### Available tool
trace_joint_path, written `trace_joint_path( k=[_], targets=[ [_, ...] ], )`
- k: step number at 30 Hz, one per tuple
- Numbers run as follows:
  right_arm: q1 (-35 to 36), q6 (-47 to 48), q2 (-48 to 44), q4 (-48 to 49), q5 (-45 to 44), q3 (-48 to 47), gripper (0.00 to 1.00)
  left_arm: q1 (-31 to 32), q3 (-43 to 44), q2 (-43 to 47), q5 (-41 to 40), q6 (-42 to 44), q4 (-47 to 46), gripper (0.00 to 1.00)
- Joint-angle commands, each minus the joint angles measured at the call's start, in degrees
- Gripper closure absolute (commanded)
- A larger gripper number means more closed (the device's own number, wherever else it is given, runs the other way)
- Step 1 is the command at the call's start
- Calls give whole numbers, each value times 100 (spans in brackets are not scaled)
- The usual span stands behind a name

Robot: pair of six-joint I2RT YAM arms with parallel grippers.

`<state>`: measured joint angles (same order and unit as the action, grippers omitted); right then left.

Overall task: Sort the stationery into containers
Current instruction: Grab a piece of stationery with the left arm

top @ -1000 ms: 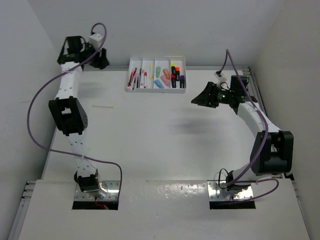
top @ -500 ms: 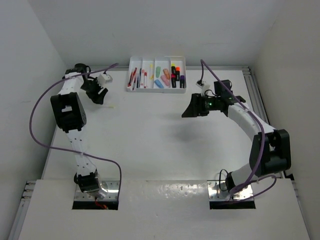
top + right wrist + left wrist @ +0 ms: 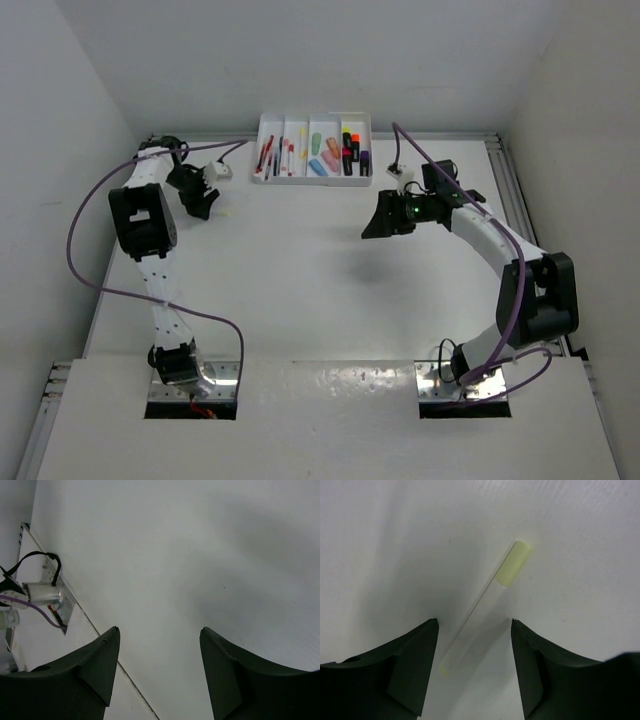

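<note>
A thin clear pen (image 3: pixel 485 602) with a pale yellow cap lies flat on the white table. It rests between the fingers of my left gripper (image 3: pixel 474 621), which stands open around its lower end without touching it. From above, the left gripper (image 3: pixel 200 205) is at the table's far left, left of the white tray (image 3: pixel 315 117). The tray's compartments hold red pens (image 3: pixel 268 155), green and orange highlighters (image 3: pixel 322 160) and dark highlighters (image 3: pixel 353 152). My right gripper (image 3: pixel 372 228) hangs open and empty over bare table (image 3: pixel 159 629), right of the middle.
Walls close in on the left, back and right. Silver base plates (image 3: pixel 195 385) (image 3: pixel 460 385) sit at the near edge. Purple cables loop along both arms. The right wrist view shows the table's near edge and the left arm's base motor (image 3: pixel 42 594).
The left arm has swung down from the back wall and set its open gripper over the clear pen. The right gripper has moved left, toward the table's middle.
</note>
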<state>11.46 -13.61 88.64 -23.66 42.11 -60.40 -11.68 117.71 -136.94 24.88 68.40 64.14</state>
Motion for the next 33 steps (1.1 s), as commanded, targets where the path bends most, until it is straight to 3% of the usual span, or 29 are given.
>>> trace_joint_path(
  k=[1, 6, 11, 14, 15, 17, 22, 25, 27, 28, 31, 32, 33],
  targets=[
    [49, 86, 39, 54, 8, -253, 36, -53, -124, 10, 175, 235, 196, 36],
    [40, 121, -5, 55, -1, -235, 37, -27, -520, 19, -36, 270, -50, 53],
    [84, 139, -31, 63, -18, -226, 38, 157, -1450, 492, -221, 525, -514, 57],
    [145, 122, -75, 186, -18, -183, 37, 289, -2505, 1124, 86, 237, -1253, 71],
    [189, 87, -75, 212, -53, -182, 35, 333, -2942, 1439, 191, 113, -1420, 83],
    [242, 8, -84, 300, -97, -243, 34, 534, -3236, 1644, 507, -237, -1632, 93],
    [339, -230, 135, 213, -185, -708, 31, 1052, -3273, 2022, 1595, -1029, -1439, 100],
    [365, -405, 215, 256, -220, -911, 30, 1335, -3315, 2338, 2501, -2117, -1840, 100],
    [400, -581, 285, 327, -247, -973, 29, 1572, -3578, 2759, 3080, -3539, -2490, 100],
    [409, -651, 320, 423, -238, -1017, 29, 1747, -3971, 2909, 3197, -4588, -3434, 100],
    [427, -958, 495, 651, -37, -1052, 26, 2107, -4693, 3585, 3374, -6211, -5705, 100],
    [436, -1108, 601, 696, 8, -1079, 24, 2204, -5122, 3822, 3365, -7339, -6242, 100],
    [436, -1153, 628, 740, 52, -1105, 23, 2284, -5248, 3903, 3339, -7785, -7152, 100]
  ],
)
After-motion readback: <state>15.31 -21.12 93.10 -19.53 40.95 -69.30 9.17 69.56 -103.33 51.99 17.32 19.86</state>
